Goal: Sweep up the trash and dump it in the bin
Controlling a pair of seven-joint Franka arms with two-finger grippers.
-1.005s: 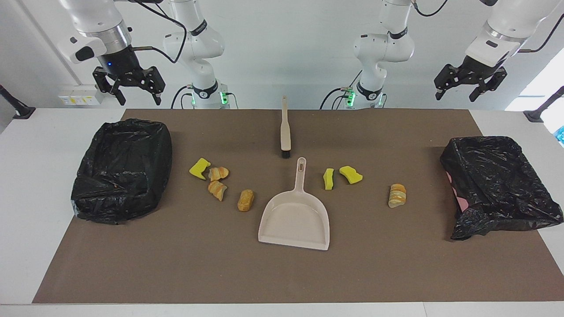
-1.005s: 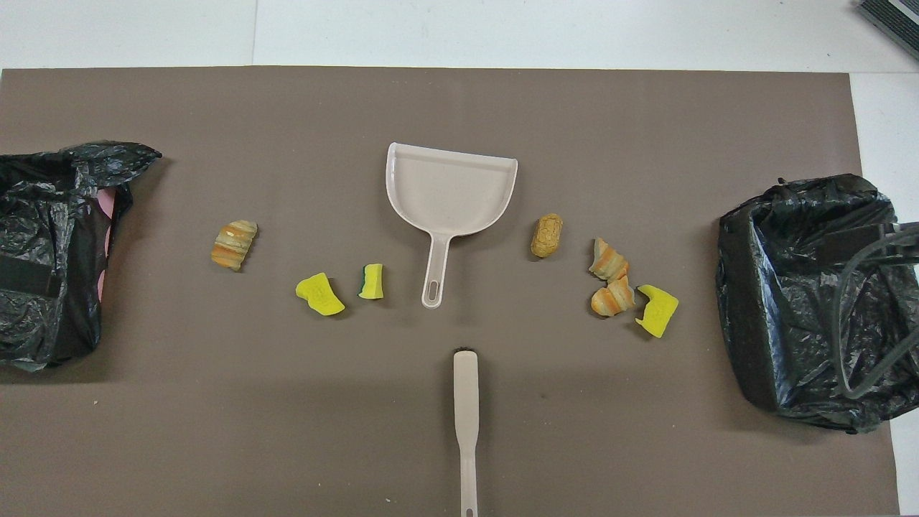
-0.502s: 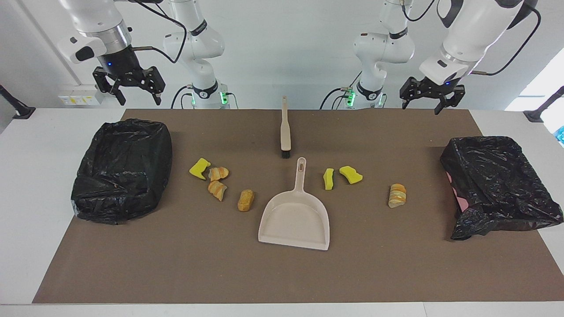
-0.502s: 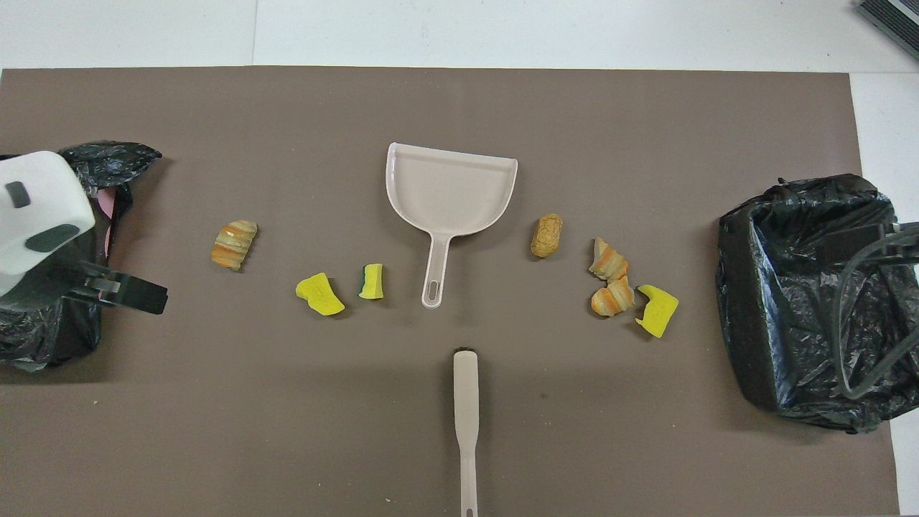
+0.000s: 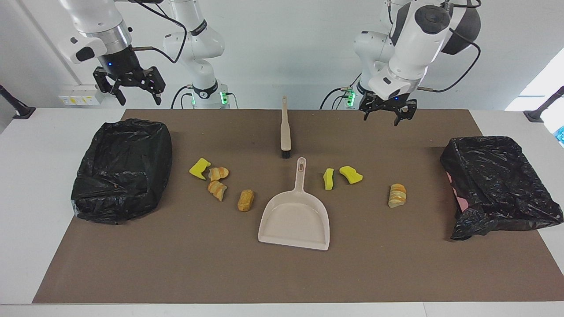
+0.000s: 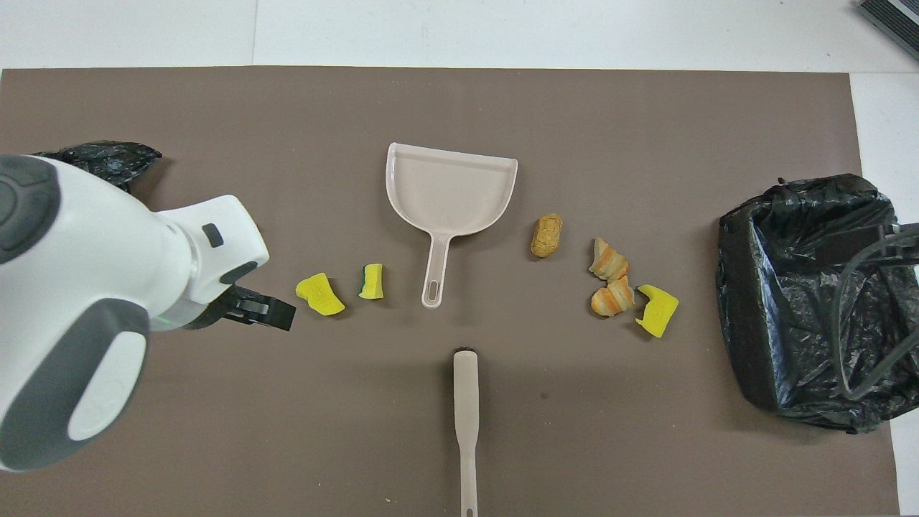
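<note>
facing view: the left pincer, spread and empty, hangs at upper right of centre over the worktop, while the right pincer, also spread, waits at upper left. trash lies scattered at mid-frame beside the dustpan. the brush at top centre is probably next: best gripped mid-handle, approached squarely from above.

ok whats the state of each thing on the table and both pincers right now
left pincer: open, empty, in the air over the mat
right pincer: open, empty, waiting above the bin
brush: lying flat, untouched
dustpan: flat, empty
trash: loose on the mat, unswept
bin: bag-lined, open
second bin: bag-lined, slumped
</note>
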